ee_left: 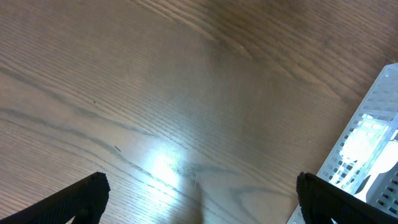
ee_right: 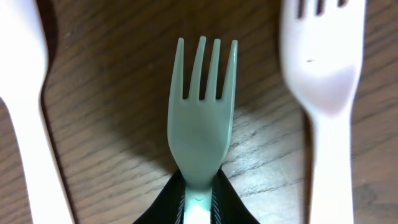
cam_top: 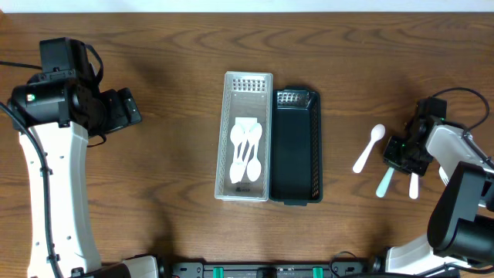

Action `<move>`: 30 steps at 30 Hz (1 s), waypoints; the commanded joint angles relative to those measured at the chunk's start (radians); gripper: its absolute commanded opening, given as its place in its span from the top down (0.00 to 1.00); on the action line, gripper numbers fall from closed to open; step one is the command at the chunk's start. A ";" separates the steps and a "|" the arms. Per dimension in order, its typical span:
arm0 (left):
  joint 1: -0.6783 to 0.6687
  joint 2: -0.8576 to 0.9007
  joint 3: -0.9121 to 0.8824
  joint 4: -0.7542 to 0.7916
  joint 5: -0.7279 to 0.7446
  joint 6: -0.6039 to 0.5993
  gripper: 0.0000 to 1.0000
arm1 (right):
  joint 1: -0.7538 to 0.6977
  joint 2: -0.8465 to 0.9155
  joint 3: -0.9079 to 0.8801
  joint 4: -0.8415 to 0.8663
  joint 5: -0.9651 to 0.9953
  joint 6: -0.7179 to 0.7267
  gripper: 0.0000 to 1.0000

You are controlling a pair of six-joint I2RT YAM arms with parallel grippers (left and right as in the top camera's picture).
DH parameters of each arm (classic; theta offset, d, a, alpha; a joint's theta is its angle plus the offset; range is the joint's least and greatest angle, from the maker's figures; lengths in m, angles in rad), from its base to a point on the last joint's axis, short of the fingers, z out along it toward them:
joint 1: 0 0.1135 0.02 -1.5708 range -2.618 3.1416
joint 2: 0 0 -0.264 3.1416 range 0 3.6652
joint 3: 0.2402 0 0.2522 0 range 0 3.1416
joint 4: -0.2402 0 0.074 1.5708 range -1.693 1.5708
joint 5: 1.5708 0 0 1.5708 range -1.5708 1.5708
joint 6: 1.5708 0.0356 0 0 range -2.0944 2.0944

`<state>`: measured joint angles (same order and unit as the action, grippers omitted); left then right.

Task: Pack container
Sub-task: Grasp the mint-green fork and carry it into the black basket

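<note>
green fork (ee_right: pixel 202 124) pinched by right end effector (ee_right: pixel 199 190); left end effector (ee_left: pixel 202 190) agape; white basket (cam_top: pixel 248 83) holds spoons (cam_top: pixel 247 147), maybe three.

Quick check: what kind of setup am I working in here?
Probably a robot test bench, not a kitchen: a bare wood-grain table, a white basket and black basket side by side, and loose plastic cutlery such as the green fork in the right gripper.

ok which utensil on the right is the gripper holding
The green fork, the middle one: the right gripper is shut on its handle. The white spoon and white fork lie free beside it.
</note>
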<state>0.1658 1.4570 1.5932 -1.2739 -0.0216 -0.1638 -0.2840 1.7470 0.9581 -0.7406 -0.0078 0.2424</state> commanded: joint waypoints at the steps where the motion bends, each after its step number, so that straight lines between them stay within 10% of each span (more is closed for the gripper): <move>1: 0.002 0.002 -0.008 0.002 0.006 -0.002 0.02 | 0.031 -0.011 0.078 -0.046 -0.027 0.003 0.94; 16: 0.002 0.002 -0.008 0.003 0.006 -0.002 0.02 | 0.549 -0.170 0.517 -0.247 -0.026 0.202 0.96; 30: 0.002 0.002 -0.008 0.003 0.006 -0.002 0.02 | 0.739 0.167 0.517 -0.248 -0.020 0.384 0.96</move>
<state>0.1658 1.4570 1.5932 -1.2716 -0.0219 -0.1638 0.4263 1.8713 1.4773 -0.9848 -0.0319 0.5968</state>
